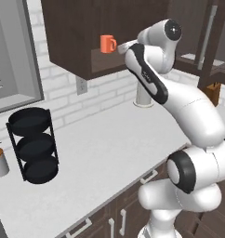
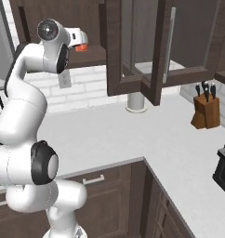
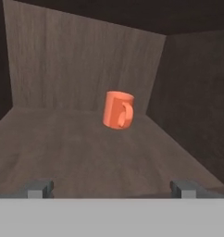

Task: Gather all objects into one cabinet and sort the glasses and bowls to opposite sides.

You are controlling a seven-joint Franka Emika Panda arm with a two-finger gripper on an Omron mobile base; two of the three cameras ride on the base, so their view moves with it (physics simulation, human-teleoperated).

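Orange mug [image 3: 118, 109] stands mid-shelf in the cabinet [image 3: 77, 60], walls well apart.

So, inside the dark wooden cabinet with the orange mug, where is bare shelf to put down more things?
In the hand view, the small orange handled mug stands alone near the back wall of the dark brown wood-grain cabinet. The shelf board is bare in front of it, to its left and to its right up to the side wall. No spot looks crowded.

No readable writing is showing anywhere in these pictures. The orange mug [image 3: 118, 109] is carrying no label or brand, and the cabinet [image 1: 82, 32] and counter [image 1: 100, 153] are showing no numbers or signs.
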